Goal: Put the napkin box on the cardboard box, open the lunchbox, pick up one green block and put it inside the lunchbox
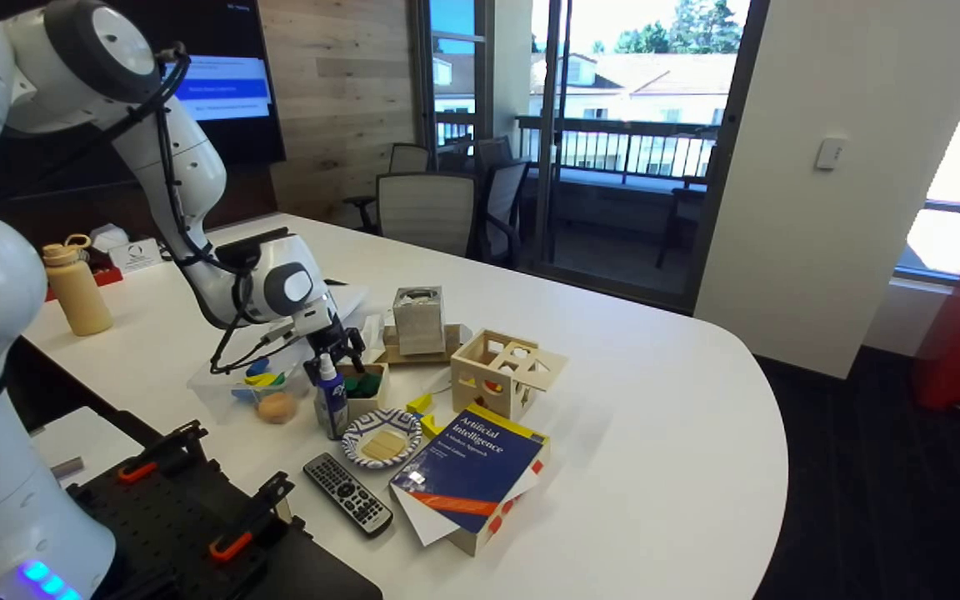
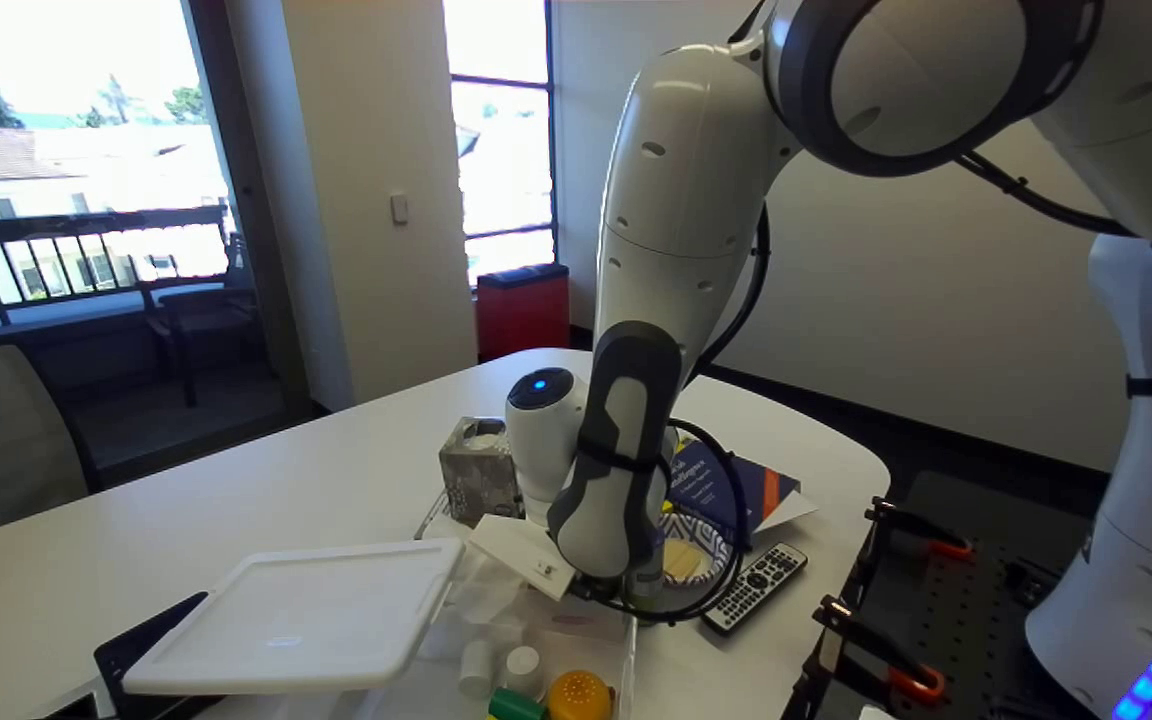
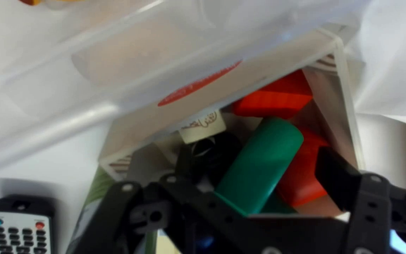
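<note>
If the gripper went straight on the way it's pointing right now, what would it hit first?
Probably the green block, which shows between the open jaws of the gripper in the wrist view, inside the pale box. It might brush the red piece beside it instead; depth is unclear.

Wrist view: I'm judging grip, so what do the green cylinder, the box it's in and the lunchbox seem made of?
Green cylinder: probably painted wood, smooth and satin, going by its even colour and soft sheen; plastic is possible. Box: likely plywood, matte, given the striped layers at its corners. Lunchbox: translucent, glossy plastic, it seems; bright highlights run along its edge and things show through.
</note>
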